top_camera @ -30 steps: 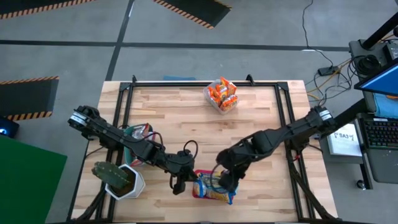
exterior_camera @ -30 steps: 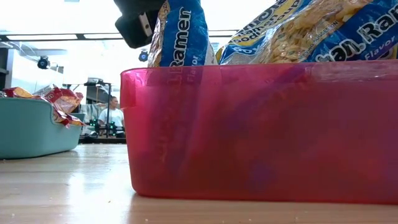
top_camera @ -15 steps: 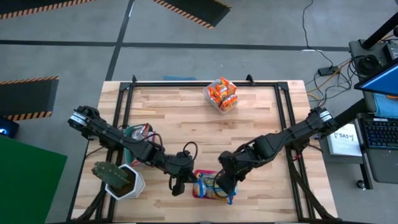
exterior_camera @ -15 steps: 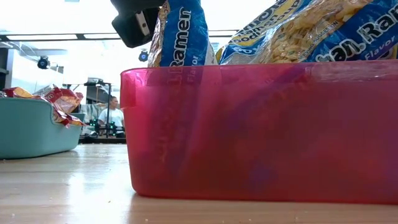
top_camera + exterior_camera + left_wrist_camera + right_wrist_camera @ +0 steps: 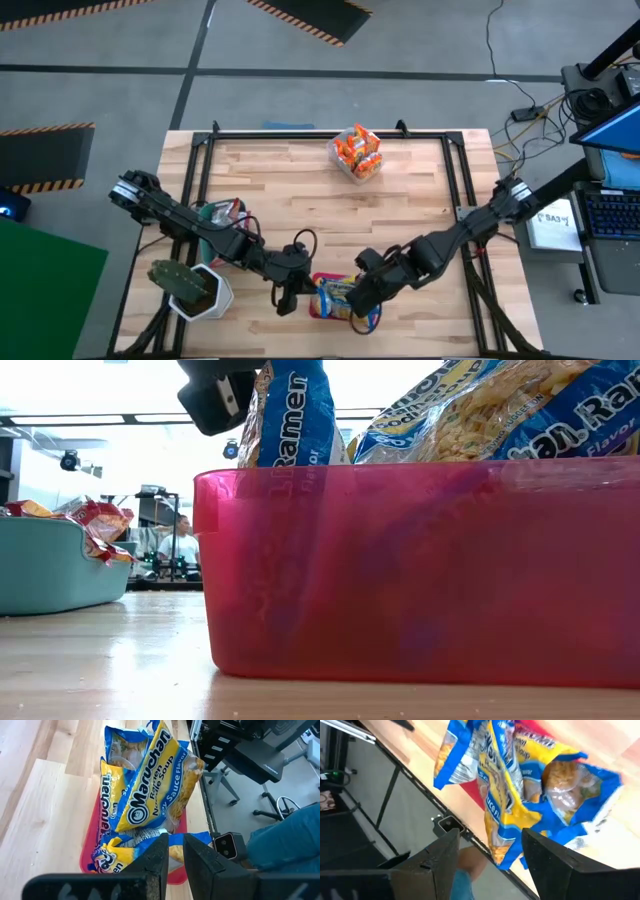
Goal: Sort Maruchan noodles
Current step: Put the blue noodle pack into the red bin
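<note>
High view, bottom middle of the frame: the red bin (image 5: 322,310) at the near desk edge is stuffed with blue-and-yellow noodle packets (image 5: 340,297). The right gripper (image 5: 365,300) sits over the bin's right side with its fingers spread and nothing in them, so it looks like it just let a packet go. The left gripper (image 5: 287,297) hangs just left of the bin, fingers nearly together, empty as far as I can see.

Further up on the left, the teal bin (image 5: 215,218) holds the silver/red packets (image 5: 225,210), next to the potted cactus (image 5: 185,285). At the top middle, the clear bin (image 5: 358,165) has the orange packets (image 5: 358,150). No loose packets show on the desk (image 5: 400,200), so I'd say sorting is basically done, maybe just tidying left.

Compared with a second ago: the right gripper has come down a little and its fingers have widened. The left arm hasn't budged, and the low view's packets look unchanged.
</note>
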Controlling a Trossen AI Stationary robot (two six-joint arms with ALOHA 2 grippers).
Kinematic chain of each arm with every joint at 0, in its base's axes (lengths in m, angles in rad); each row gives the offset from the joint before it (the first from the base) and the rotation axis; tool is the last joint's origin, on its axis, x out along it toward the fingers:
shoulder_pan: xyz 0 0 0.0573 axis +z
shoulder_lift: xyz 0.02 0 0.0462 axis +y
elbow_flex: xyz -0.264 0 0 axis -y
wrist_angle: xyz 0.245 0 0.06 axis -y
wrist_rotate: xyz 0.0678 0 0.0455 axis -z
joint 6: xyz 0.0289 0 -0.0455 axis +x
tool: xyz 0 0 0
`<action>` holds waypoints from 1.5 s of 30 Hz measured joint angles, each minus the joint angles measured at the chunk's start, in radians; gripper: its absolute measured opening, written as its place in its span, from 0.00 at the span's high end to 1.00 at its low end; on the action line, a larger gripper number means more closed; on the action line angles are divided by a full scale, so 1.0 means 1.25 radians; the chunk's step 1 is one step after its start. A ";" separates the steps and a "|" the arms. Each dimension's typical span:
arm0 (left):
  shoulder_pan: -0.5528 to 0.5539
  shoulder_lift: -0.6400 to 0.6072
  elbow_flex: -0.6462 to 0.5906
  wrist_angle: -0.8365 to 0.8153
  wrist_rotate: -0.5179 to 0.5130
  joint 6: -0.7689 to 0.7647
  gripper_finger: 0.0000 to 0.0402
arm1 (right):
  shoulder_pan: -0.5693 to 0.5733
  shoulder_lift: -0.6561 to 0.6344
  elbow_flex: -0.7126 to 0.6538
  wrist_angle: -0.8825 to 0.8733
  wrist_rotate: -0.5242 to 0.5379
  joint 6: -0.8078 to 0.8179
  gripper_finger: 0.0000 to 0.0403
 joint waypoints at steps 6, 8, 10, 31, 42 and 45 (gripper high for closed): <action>-0.003 0.000 0.000 -0.005 0.000 -0.002 0.90 | 0.006 0.030 -0.001 -0.017 -0.047 0.008 0.52; -0.009 0.000 0.000 -0.011 0.000 -0.008 0.90 | 0.006 0.028 -0.001 -0.024 -0.060 0.008 0.52; -0.017 0.000 0.000 -0.026 0.003 -0.018 0.90 | 0.009 0.022 0.004 -0.040 -0.065 0.014 0.52; -0.067 0.008 -0.001 -0.046 -0.037 -0.057 0.90 | 0.022 0.079 -0.006 0.014 -0.002 -0.057 0.55; -0.091 0.025 -0.002 -0.055 -0.043 -0.099 0.90 | 0.004 0.079 -0.011 0.040 0.019 -0.105 0.58; -0.093 0.024 -0.002 -0.055 -0.044 -0.105 0.90 | 0.004 0.079 -0.011 0.043 0.021 -0.105 0.64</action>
